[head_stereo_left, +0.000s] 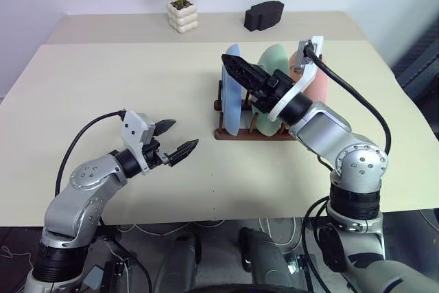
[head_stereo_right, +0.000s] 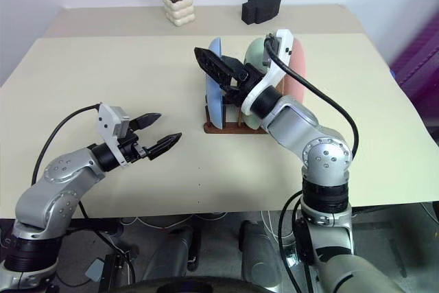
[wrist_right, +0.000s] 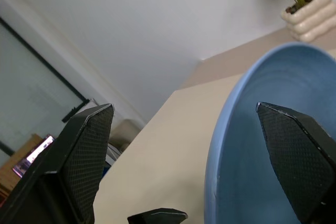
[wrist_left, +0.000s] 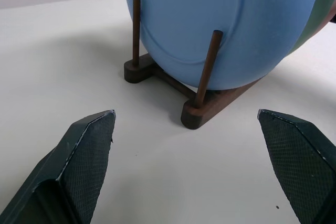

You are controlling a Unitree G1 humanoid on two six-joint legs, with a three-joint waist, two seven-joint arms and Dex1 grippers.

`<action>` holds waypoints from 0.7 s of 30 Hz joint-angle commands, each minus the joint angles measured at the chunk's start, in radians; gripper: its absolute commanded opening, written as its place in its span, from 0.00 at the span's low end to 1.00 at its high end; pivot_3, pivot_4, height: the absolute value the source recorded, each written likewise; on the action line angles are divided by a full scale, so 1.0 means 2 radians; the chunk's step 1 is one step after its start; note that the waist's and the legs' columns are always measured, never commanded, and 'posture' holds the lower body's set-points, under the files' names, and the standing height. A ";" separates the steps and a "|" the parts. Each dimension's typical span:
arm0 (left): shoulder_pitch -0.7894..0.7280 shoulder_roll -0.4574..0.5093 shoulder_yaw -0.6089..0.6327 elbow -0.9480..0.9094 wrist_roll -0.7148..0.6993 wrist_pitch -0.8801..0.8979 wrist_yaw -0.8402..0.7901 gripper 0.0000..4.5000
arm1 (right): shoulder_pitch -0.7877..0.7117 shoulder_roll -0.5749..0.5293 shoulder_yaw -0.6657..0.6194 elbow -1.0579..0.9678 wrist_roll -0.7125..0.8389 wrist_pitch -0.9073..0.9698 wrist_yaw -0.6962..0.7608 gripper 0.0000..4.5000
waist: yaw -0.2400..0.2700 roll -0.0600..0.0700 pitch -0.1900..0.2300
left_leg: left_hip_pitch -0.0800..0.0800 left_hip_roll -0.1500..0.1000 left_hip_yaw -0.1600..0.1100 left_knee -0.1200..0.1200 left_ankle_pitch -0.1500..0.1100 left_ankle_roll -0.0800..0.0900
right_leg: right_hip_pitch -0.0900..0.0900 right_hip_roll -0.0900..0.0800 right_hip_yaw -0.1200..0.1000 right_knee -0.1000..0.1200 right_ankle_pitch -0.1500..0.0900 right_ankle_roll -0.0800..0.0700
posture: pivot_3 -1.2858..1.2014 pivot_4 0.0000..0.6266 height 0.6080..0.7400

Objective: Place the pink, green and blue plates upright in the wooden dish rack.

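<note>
Counter (head_stereo_left: 103, 87) first, pale and broad, with the left pincer (head_stereo_left: 173, 140) hovering low over it, its two black fingers spread wide and nothing between them; it points toward the wooden dish rack (head_stereo_left: 236, 133), which stands a little way ahead of it and to its right. From that pincer's own camera the rack's near end shows plainly: two dark pegs rising from the base rails, with the blue plate (wrist_left: 226, 24) standing on edge just behind them. Moving right, the blue plate sits in the slot nearest the left pincer, the green plate (head_stereo_left: 278, 60) stands behind it in the middle, and the pink plate (head_stereo_left: 317, 86) is at the far end, partly hidden by the right arm. The right pincer (head_stereo_left: 241, 73) is held up at the top rim of the blue plate, its fingers parted wide to either side of the rim and, as far as I can see, not pressing on it. So by my reckoning the job is all but finished: all three plates appear upright in the rack, and none is lying on the counter. What seems left is only for the right arm to draw clear without knocking the blue plate, and to see that it stays put between its pegs.
</note>
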 commanded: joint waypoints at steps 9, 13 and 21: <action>-0.017 -0.010 -0.012 -0.001 0.003 -0.008 -0.007 1.00 | -0.031 -0.064 -0.021 -0.046 0.002 -0.003 0.074 0.98 | 0.001 0.000 0.000 | 0.000 0.000 0.000 0.000 0.000 0.000 | 0.000 0.000 0.000 0.000 0.000 0.000 | 0.52 0.24 0.97; -0.018 -0.012 -0.014 0.001 0.004 -0.009 -0.008 1.00 | -0.042 -0.116 -0.047 -0.061 -0.017 -0.018 0.130 0.98 | 0.002 0.000 0.000 | 0.000 0.000 0.000 0.000 0.000 0.000 | 0.000 0.000 0.000 0.000 0.000 0.000 | 0.52 0.24 0.97; -0.036 -0.020 -0.010 0.049 0.022 -0.036 -0.011 1.00 | 0.125 -0.295 -0.258 0.056 -0.115 -0.098 0.371 0.98 | 0.015 0.000 0.000 | 0.001 0.000 0.000 0.001 -0.001 0.002 | 0.005 0.000 -0.001 -0.006 0.000 0.000 | 0.52 0.24 0.97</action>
